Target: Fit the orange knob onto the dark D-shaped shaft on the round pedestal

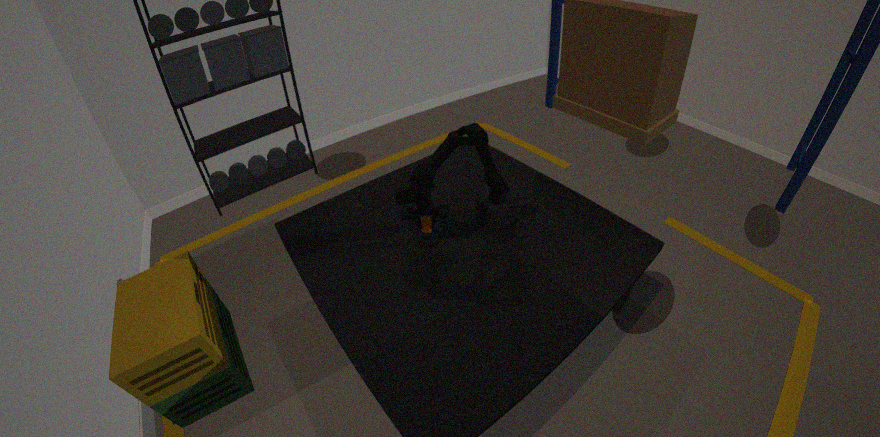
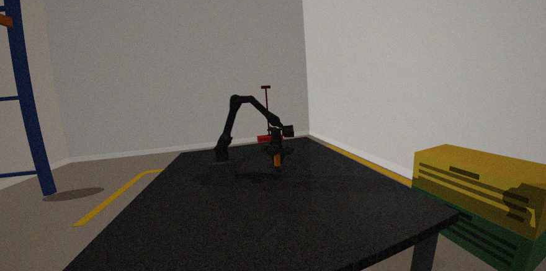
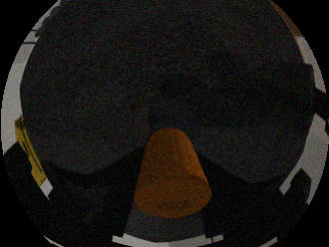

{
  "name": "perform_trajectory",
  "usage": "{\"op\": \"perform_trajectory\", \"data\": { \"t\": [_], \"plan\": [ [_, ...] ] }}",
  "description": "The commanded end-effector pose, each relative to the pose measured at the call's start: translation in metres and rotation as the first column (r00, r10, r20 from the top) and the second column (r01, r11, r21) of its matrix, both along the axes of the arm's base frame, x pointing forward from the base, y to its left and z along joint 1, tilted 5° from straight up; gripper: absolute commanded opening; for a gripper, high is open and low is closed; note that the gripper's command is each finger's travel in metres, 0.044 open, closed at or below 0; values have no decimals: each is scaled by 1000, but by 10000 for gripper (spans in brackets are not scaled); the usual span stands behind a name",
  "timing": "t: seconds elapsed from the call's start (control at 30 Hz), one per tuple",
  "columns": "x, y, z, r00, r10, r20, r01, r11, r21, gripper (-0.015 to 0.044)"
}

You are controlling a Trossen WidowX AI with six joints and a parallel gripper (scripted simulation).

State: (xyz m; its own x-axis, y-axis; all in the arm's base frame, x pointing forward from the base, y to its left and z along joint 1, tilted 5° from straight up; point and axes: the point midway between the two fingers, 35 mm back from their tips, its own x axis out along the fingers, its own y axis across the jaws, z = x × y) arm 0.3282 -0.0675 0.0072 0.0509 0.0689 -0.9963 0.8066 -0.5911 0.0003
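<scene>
The orange knob (image 1: 426,225) (image 2: 277,160) (image 3: 171,171) is upright between the fingers of my gripper (image 2: 277,155) (image 3: 168,153), which is shut on it. In the exterior view a small dark shape, the pedestal (image 2: 278,168), shows right below the knob. It is too dark to tell whether the knob's underside touches the pedestal or how far down it sits. The dark shaft and its flat side are not visible. In the wrist view the knob hides what lies under it.
The arm's base (image 2: 222,165) stands on the dark table (image 1: 468,323) (image 2: 229,222), to the left of the knob in the exterior view. A yellow and green cabinet (image 1: 166,323) (image 2: 478,169), a shelf rack (image 1: 246,138) and a large brown box (image 1: 610,64) stand off the table.
</scene>
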Motion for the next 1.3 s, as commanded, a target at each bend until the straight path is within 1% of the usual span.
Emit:
{"op": "perform_trajectory", "data": {
  "t": [0.0, 0.63, 0.77, 1.27],
  "plan": [
    [0, 0, -1, 1000, -6, 1, 6, 1000, 1, 0],
    [1, 0, -4, 1000, 0, 2, 0, 1000, 1, 0],
    [1, 1, -7, 999, 38, 4, -38, 999, -1, 0],
    [0, 2, -18, 998, -59, -3, 59, 998, 4, 0]
  ]
}}
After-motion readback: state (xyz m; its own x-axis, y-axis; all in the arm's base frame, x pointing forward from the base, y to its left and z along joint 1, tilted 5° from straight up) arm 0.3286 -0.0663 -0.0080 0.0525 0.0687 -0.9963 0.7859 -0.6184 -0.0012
